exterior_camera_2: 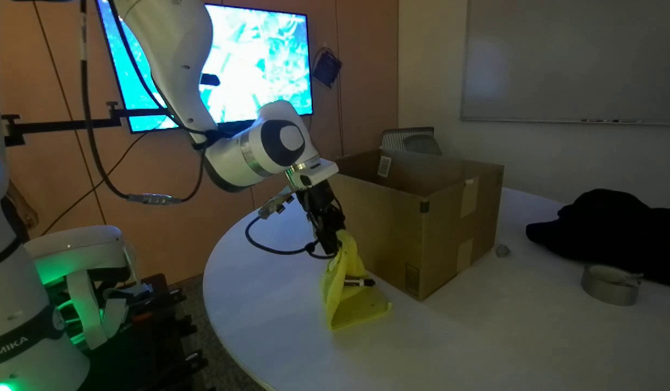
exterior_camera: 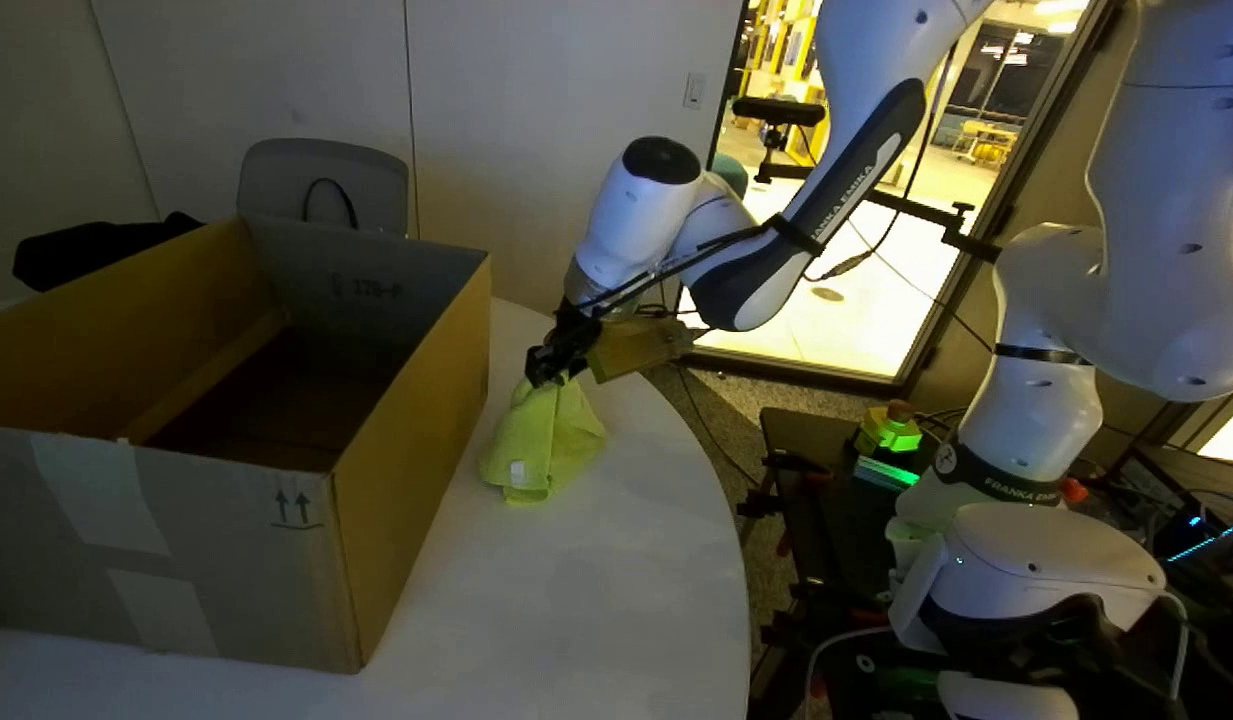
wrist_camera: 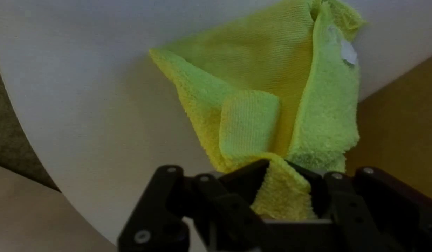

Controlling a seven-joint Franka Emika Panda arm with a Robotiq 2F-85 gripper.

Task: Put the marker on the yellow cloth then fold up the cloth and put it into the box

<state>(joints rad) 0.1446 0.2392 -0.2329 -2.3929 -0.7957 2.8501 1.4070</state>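
Pinching the yellow cloth (wrist_camera: 272, 80) by one end, the tightly closed gripper (wrist_camera: 279, 167) should find it limp and light; below, in its fold, the marker (exterior_camera_2: 359, 282) could slide out unless both layers are gripped there; beyond stands the box (exterior_camera_2: 386, 233).

The cardboard box (exterior_camera: 246, 530) stands upright and open-topped, twin arrows printed on its near wall. Just to its right in an exterior view, the yellow cloth (exterior_camera: 544, 445) is partly folded, one end raised to a peak. The black marker (exterior_camera_2: 359, 282), pale-banded, lies in the yellow cloth's open fold.
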